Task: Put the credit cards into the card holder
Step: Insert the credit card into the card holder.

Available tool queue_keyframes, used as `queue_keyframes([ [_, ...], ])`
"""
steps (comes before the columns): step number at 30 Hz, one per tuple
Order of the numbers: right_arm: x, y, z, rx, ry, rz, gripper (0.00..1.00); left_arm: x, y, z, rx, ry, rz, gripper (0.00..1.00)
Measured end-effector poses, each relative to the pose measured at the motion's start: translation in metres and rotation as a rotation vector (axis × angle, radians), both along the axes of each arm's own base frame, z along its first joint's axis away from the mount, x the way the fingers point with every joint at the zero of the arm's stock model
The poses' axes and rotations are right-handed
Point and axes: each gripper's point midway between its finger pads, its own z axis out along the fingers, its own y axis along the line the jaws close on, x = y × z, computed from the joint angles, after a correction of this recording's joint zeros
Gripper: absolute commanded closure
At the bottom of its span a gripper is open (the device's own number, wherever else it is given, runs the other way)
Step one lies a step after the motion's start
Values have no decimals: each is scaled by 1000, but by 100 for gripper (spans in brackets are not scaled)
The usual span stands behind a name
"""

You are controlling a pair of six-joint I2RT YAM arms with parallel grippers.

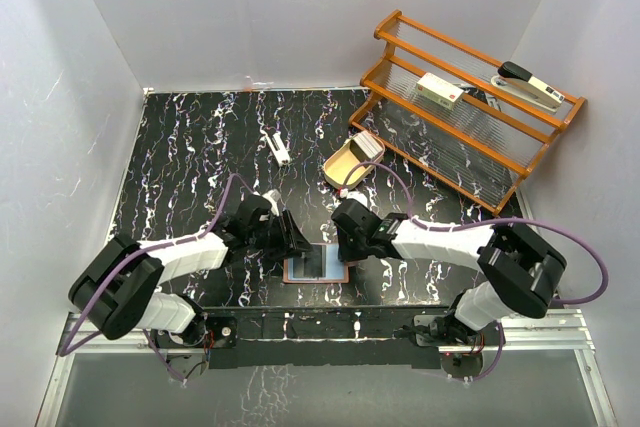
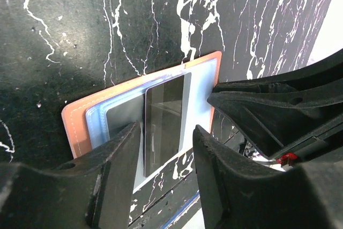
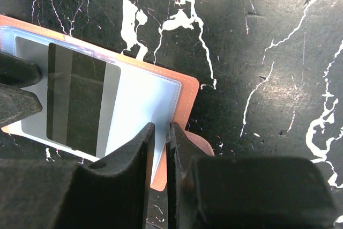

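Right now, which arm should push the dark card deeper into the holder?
Left, probably: the open left fingers straddle the dark card; the right fingers pinch the card holder at its edge.

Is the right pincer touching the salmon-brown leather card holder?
Touching. Right wrist view shows the right pincer shut on an edge of the salmon-brown leather card holder.

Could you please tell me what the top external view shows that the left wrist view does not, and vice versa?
Only top external: the orange wooden rack and the tan oval wooden tray. Only left wrist: the parted fingers of the left claw, close up. Both: the dark rectangular card lying on the open salmon-brown leather card holder on the black marbled table.
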Motion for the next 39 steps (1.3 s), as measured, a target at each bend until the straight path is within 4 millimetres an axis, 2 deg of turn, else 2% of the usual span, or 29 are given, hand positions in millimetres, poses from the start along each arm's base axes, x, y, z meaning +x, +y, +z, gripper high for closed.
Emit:
queue_keyframes([
  [13, -1, 1, 0, 36, -10, -14, 86, -2, -2, 1, -18, 11, 15, 55],
  [31, -2, 1, 1, 50, -10, -22, 85, -12, -23, 0, -81, 48, -8, 56],
  [39, -7, 1, 19, 90, -13, -9, 80, -12, -19, 3, -48, 51, 3, 51],
])
